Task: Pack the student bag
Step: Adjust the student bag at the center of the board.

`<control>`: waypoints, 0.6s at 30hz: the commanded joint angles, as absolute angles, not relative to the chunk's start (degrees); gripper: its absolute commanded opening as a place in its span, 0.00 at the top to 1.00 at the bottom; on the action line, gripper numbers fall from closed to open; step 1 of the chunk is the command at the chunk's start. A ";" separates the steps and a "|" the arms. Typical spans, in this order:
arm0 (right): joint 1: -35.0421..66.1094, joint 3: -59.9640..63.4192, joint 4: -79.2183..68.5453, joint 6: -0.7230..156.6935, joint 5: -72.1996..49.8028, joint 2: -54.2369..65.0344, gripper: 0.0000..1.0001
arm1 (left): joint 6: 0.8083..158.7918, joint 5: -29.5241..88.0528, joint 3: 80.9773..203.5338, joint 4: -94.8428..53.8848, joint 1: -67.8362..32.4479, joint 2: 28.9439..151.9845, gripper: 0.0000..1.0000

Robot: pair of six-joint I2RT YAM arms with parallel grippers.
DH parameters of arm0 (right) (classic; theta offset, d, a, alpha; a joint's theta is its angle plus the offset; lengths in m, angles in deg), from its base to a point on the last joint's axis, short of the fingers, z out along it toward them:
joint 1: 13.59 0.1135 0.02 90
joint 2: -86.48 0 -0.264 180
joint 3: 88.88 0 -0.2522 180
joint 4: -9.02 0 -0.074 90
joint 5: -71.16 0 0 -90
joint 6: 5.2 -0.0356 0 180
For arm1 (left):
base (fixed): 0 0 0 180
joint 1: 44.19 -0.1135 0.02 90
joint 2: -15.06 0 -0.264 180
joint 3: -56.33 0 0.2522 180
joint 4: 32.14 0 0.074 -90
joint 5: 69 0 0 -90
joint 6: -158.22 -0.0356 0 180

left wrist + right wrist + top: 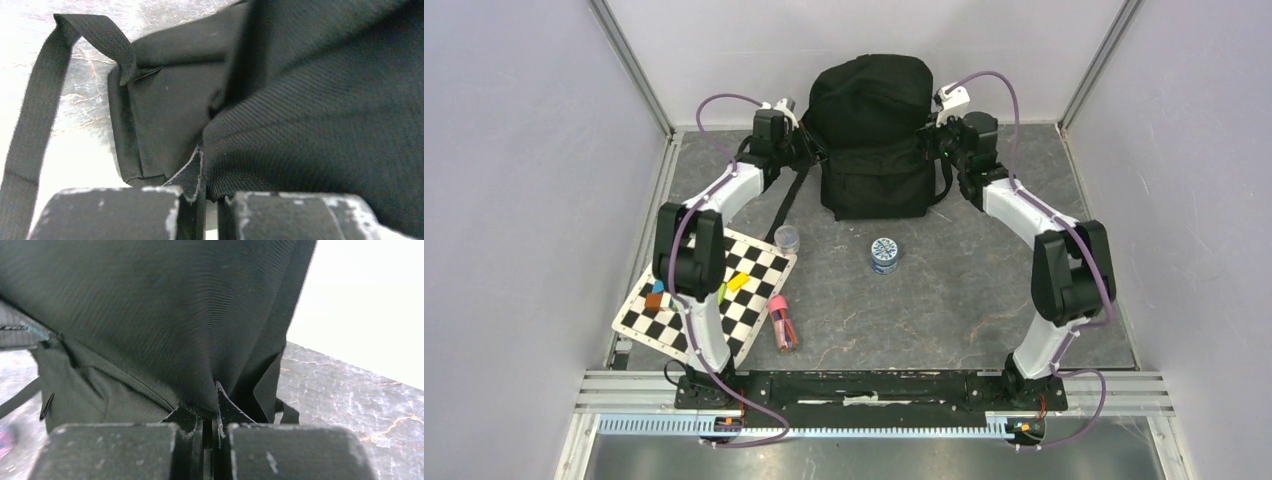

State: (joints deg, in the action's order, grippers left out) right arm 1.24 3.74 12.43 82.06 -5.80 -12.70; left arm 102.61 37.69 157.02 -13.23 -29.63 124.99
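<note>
Standing upright, the black student bag [871, 130] looks soft and rounded.

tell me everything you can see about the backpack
The student bag is a large black backpack of soft woven fabric. It stands upright at the far middle of the table, top rounded, no opening showing. A front pocket bulges low on it, and a webbing strap trails onto the table at its left. The left gripper pinches a fold of its left side between its fingers; the right gripper does the same on its right side.
</note>
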 commanded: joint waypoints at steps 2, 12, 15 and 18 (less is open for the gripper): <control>3.14 -0.30 19.86 85.88 -12.78 -18.98 1.00 | 103.52 42.16 160.15 -24.26 -29.90 131.82 0.98; 3.41 8.39 23.64 86.00 -9.67 -14.14 0.48 | 94.12 43.03 148.36 -34.11 -29.03 123.86 0.64; 3.29 11.61 23.68 86.15 -8.89 -10.92 0.19 | 92.53 43.36 144.48 -36.67 -29.03 120.65 0.28; 2.72 15.49 23.15 85.31 -9.13 -6.77 0.10 | 90.72 42.63 140.04 -39.17 -28.99 116.51 0.08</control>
State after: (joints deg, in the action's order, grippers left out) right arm 3.27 11.34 22.55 85.90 -9.87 -13.07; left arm 95.31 40.71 144.19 -31.96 -29.91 123.50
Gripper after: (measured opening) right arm 0.844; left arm 0.824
